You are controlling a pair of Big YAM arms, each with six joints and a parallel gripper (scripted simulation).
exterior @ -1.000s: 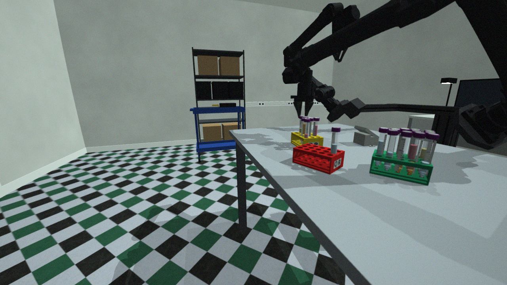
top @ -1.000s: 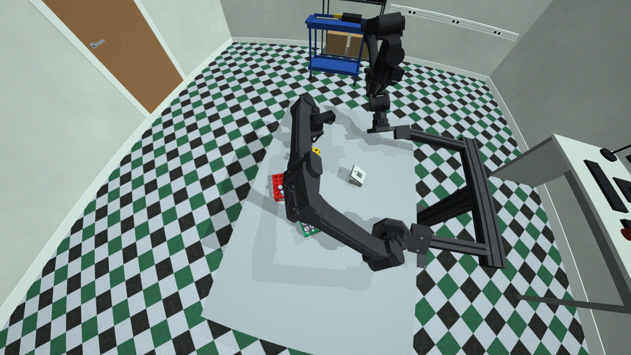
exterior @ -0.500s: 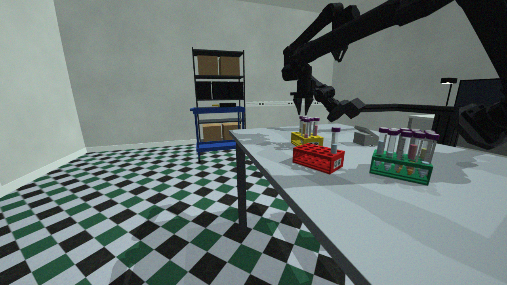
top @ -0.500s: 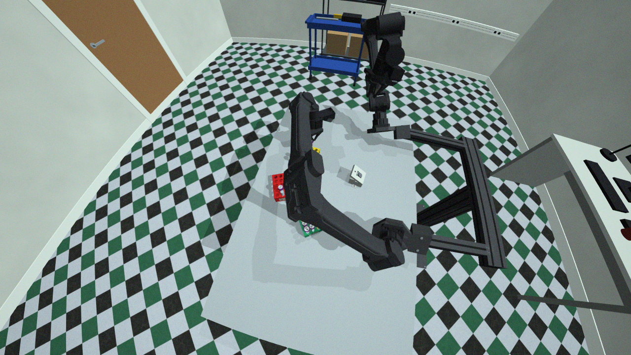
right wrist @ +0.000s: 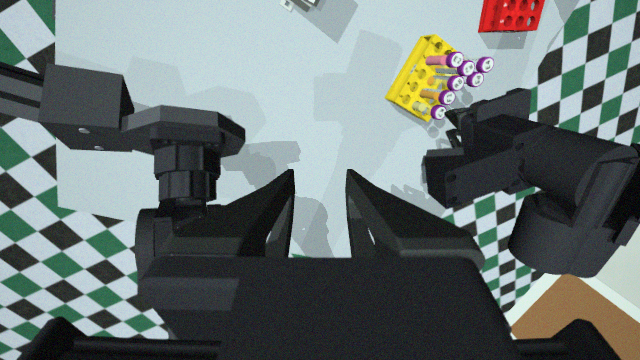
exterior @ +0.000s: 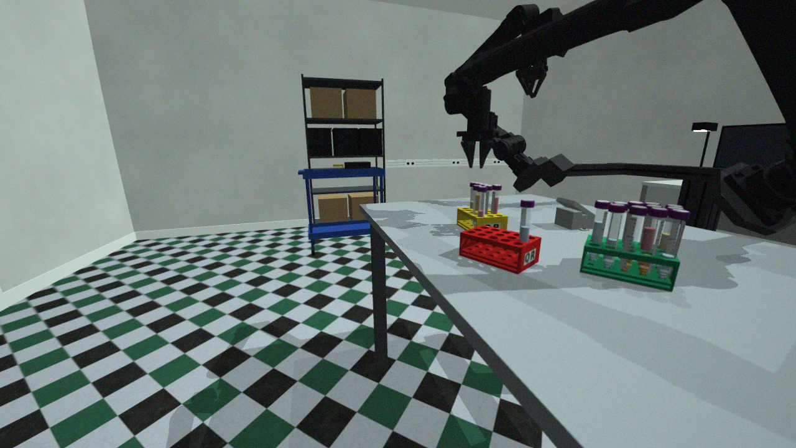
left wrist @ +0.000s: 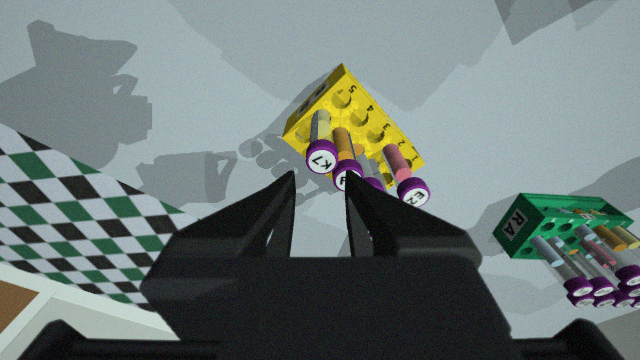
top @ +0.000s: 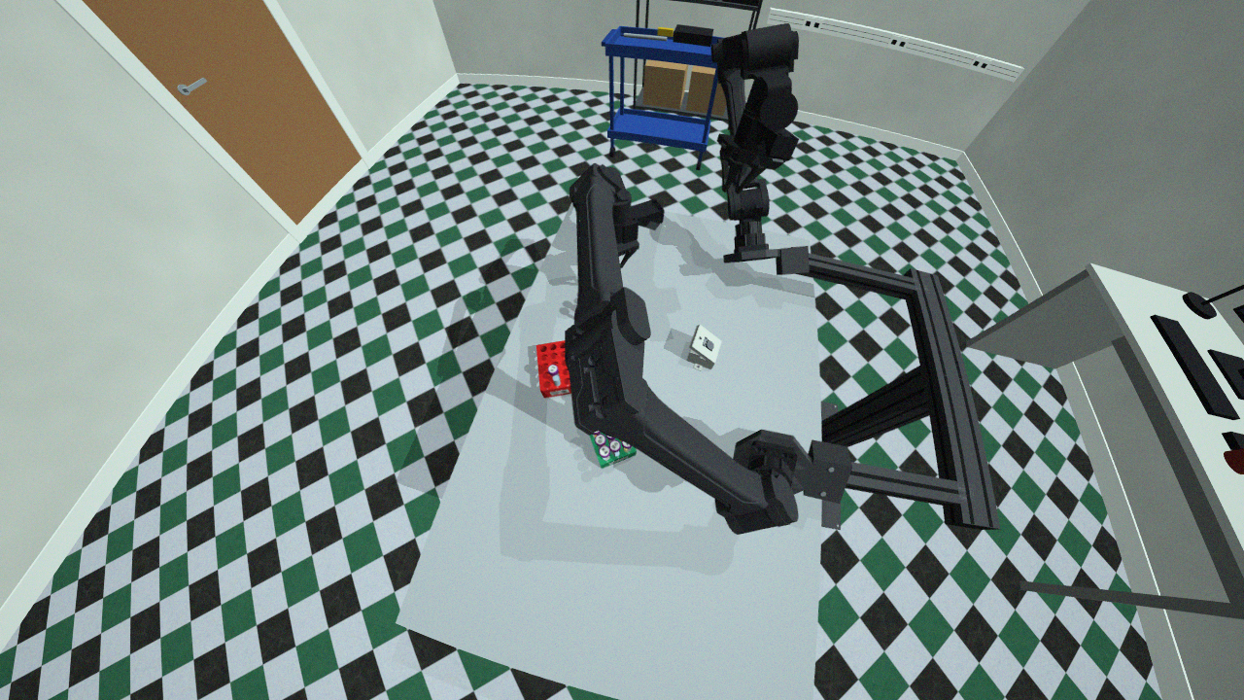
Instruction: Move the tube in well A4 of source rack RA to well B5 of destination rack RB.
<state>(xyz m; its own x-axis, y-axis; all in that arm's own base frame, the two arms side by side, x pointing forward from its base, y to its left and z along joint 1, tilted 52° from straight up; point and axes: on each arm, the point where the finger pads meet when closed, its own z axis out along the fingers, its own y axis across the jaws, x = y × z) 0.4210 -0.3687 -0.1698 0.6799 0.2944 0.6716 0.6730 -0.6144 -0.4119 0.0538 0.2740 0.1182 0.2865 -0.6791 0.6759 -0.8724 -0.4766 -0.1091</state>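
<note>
Left wrist view, and here's the worktop [top: 608,609] [exterior: 668,362] [left wrist: 450,30] [right wrist: 200,50]. Over it, the left tool [top: 626,259] [exterior: 476,167] [left wrist: 320,180] [right wrist: 448,121] stands narrowly parted with nothing between the fingers; the right tool [top: 735,184] [exterior: 535,96] [right wrist: 320,179], raised up, is likewise narrowly parted and holding nothing.

Now the racks! Green RA [top: 601,459] [exterior: 629,278] [left wrist: 537,220] is set in from the long edge opposite the bases, crowded with purple-capped tubes. Red QR [top: 543,357] [exterior: 495,232] [right wrist: 492,20] sits near that edge, one tube aboard. Yellow RB [exterior: 464,213] [left wrist: 365,105] [right wrist: 415,65] lies towards the corner at the right arm's end, several tubes in, front wells open.

The button box [top: 705,346] [exterior: 573,217] [right wrist: 300,2] waits nearer the bases' edge; can't read its lamp.

And the tube capped K7 [left wrist: 322,157] [right wrist: 438,112], probably our traveller, looks to be in B5! Light, stiff, slick-walled and perhaps brittle, I'd judge: any correction wants a gentle grip just under the cap, straight down. Seating depth, can't tell; if good, DONE's next.
</note>
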